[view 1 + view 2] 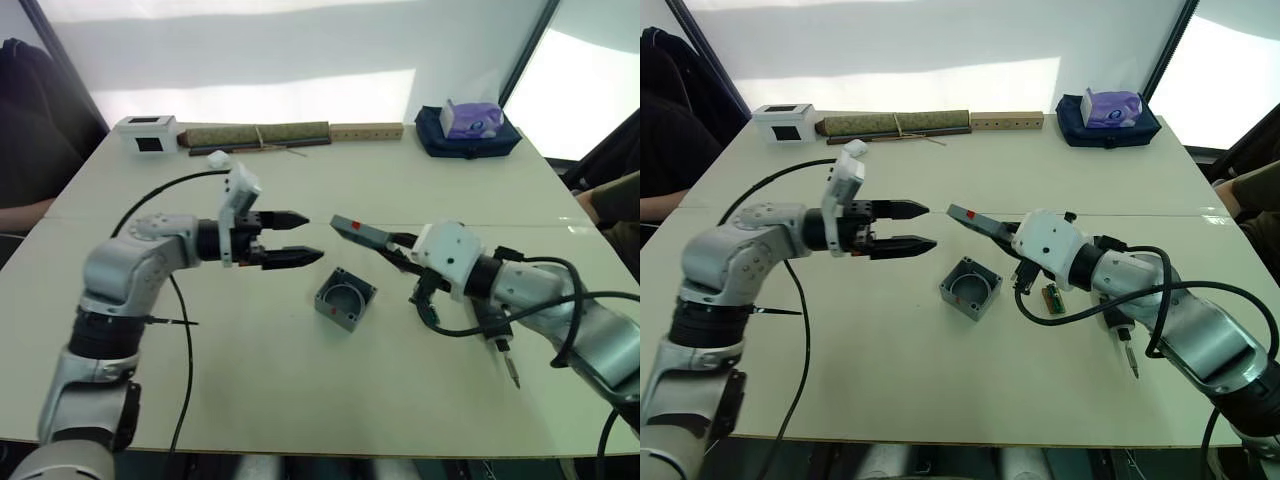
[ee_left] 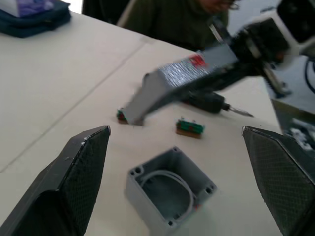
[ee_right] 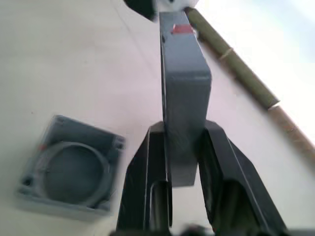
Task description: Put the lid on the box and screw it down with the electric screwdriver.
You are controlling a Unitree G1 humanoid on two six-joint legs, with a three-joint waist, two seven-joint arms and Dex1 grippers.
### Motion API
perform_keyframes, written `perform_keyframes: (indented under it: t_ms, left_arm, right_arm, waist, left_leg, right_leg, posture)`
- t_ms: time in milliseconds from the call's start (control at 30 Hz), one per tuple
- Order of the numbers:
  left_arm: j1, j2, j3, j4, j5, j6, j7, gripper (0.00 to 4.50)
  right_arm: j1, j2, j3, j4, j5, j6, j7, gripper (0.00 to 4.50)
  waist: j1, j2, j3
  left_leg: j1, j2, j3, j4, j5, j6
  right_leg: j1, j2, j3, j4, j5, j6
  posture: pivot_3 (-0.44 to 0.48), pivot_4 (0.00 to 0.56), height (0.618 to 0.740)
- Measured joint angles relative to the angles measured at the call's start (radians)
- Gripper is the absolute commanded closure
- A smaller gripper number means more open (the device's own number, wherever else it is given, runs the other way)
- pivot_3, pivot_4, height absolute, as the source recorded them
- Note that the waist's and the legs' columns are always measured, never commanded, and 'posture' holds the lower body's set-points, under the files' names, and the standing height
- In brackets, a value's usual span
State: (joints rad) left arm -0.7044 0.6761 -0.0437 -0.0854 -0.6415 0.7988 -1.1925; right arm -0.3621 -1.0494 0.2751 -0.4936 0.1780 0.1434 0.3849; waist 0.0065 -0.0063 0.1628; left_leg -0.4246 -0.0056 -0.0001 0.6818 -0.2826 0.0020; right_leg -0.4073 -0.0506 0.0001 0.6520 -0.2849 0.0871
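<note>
Pale tabletop carries everything you need: the box sits open-topped near its middle, 1 corner toward you. Your right gripper pinches the lid between its 2 fingers, holding it above the table just beyond the box, a red mark on its face. Your left gripper hovers left of the lid, fingers spread apart and holding nothing. You'll find the screwdriver lying on the table under your right forearm, bit toward you. Along the far edge sit a white box and a tissue box.
</note>
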Motion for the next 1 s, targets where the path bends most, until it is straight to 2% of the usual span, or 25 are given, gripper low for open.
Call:
perform_keyframes:
  t_ms: [100, 200, 267, 367, 500, 767, 1000]
  left_arm:
    - [-0.022, 0.086, -0.053, 0.069, 0.043, -0.079, -0.161, 0.08]
    - [-0.038, 0.094, -0.102, 0.14, 0.086, -0.135, -0.237, 0.08]
    - [-0.047, 0.093, -0.126, 0.174, 0.111, -0.16, -0.264, 0.08]
    - [-0.055, 0.091, -0.138, 0.198, 0.134, -0.188, -0.289, 0.08]
    - [-0.069, 0.098, -0.15, 0.21, 0.172, -0.218, -0.327, 0.08]
    - [-0.077, 0.117, -0.151, 0.221, 0.198, -0.226, -0.351, 0.08]
    - [-0.049, 0.147, -0.151, 0.199, 0.203, -0.227, -0.37, 0.08]
  right_arm:
    - [0.043, -0.012, 0.034, 0.108, -0.401, -0.309, -0.112, 4.28]
    - [0.088, 0.03, 0.061, 0.135, -0.642, -0.454, -0.196, 4.28]
    - [0.116, 0.061, 0.066, 0.138, -0.788, -0.494, -0.255, 4.28]
    - [0.149, 0.097, 0.06, 0.155, -0.913, -0.514, -0.3, 4.28]
    - [0.248, 0.218, 0.036, 0.149, -1.091, -0.431, -0.35, 4.28]
    - [0.324, 0.357, 0.06, 0.119, -1.248, -0.369, -0.313, 4.28]
    - [0.327, 0.381, 0.064, 0.126, -1.273, -0.381, -0.308, 4.28]
  waist:
    - [0.0, 0.0, 0.0]
    - [0.003, 0.0, 0.0]
    - [0.003, 0.0, 0.0]
    - [0.003, 0.0, 0.0]
    - [0.003, 0.0, 0.0]
    - [-0.004, 0.0, 0.0]
    - [-0.007, 0.0, 0.0]
  left_leg:
    - [0.0, 0.0, 0.001, -0.001, 0.002, -0.003]
    - [0.0, 0.0, 0.001, 0.0, 0.004, -0.007]
    - [0.0, 0.0, 0.001, 0.0, 0.004, -0.006]
    - [0.0, 0.0, 0.001, 0.0, 0.003, -0.006]
    - [0.0, 0.001, 0.001, 0.0, 0.003, -0.005]
    - [0.002, 0.001, 0.001, 0.001, 0.003, -0.004]
    - [0.005, 0.001, 0.002, 0.001, 0.003, -0.005]
  right_leg:
    - [-0.001, 0.001, 0.001, 0.0, 0.0, 0.0]
    - [-0.001, 0.001, 0.001, 0.001, 0.0, 0.0]
    - [-0.001, 0.001, 0.002, 0.002, 0.0, 0.0]
    - [-0.001, 0.002, 0.003, 0.002, 0.0, 0.0]
    - [-0.002, 0.003, 0.003, 0.003, 0.0, 0.0]
    - [-0.001, 0.003, 0.004, 0.007, -0.001, -0.001]
    - [-0.001, 0.003, 0.005, 0.01, -0.001, -0.001]
  posture:
    - [0.0, 0.15, 0.74]
    - [0.0, 0.15, 0.74]
    - [0.0, 0.15, 0.74]
    - [0.0, 0.15, 0.74]
    - [0.0, 0.15, 0.74]
    - [0.0, 0.15, 0.74]
    - [0.0, 0.15, 0.74]
